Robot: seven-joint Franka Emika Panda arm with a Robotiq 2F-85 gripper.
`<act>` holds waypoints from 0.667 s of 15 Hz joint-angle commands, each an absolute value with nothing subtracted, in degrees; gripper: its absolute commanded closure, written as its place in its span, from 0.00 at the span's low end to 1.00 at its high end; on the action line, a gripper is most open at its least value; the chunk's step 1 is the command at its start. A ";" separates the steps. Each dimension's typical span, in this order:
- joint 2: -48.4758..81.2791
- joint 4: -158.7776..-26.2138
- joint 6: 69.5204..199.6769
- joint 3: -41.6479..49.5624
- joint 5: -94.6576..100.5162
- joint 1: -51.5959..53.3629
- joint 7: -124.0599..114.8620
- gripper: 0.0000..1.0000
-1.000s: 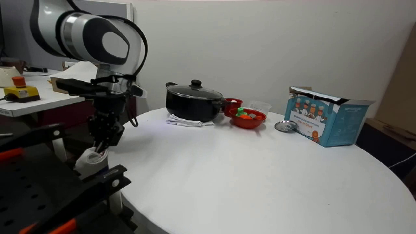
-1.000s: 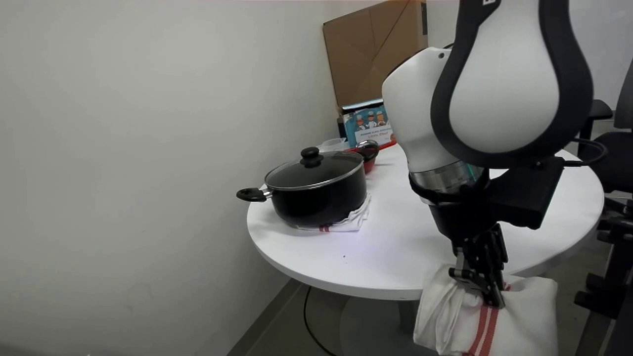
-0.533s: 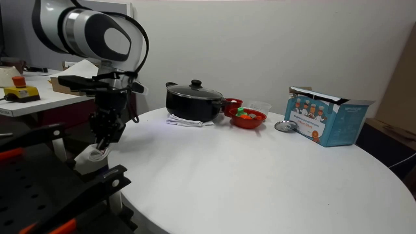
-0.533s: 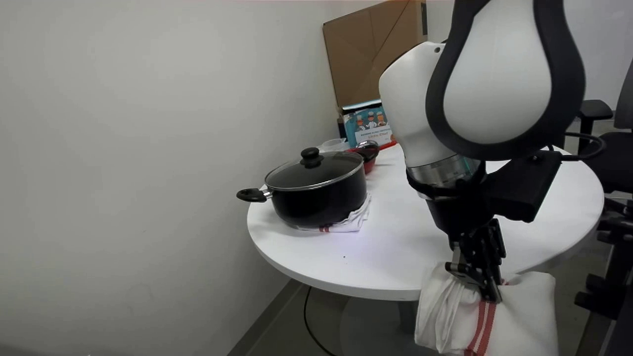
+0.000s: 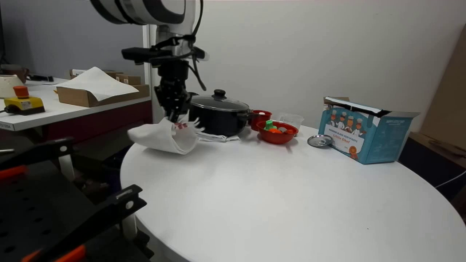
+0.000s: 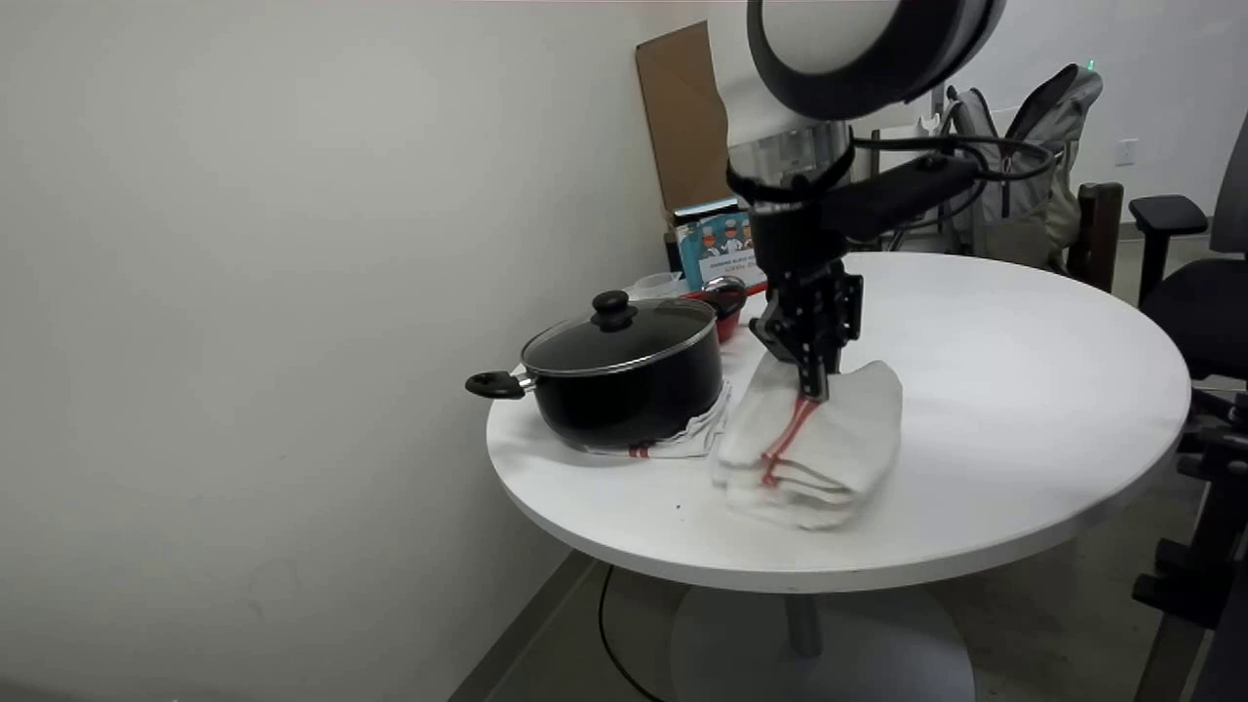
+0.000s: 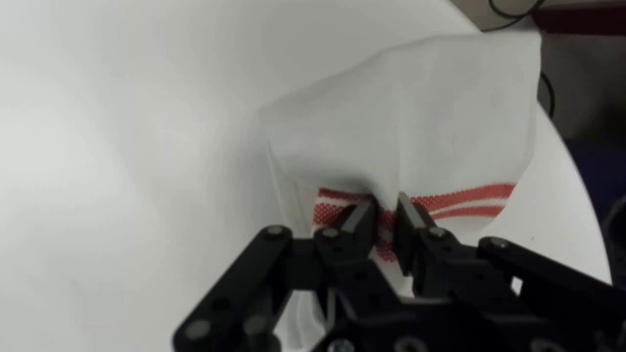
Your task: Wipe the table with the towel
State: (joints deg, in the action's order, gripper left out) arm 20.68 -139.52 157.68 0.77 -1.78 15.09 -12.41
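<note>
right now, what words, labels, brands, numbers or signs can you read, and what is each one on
"Little Chef": in red on the front of the blue box, in an exterior view.
Too small to read: the line just above it on that box.
Too blurred to read: the label on the edge of the desk.
Too blurred to read: the small label on the yellow button box.

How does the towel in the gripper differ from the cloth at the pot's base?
Hold: the towel is pinched in the gripper; the cloth lies at the base of the pot, ungripped.
Pose: the towel is bunched at the grip; the cloth lies low on the table.
View: the towel shows broadly; the cloth, only a strip.
Both are white with red stripes.
</note>
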 commanded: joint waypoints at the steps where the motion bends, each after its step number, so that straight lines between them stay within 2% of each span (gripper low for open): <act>1: 21.11 -136.50 157.24 3.38 0.86 11.68 -13.70 0.93; 10: 27.30 -131.50 156.72 13.18 -0.95 -1.23 -13.64 0.93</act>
State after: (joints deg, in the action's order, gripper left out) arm 24.57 -134.32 157.69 10.64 -0.47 2.96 -12.48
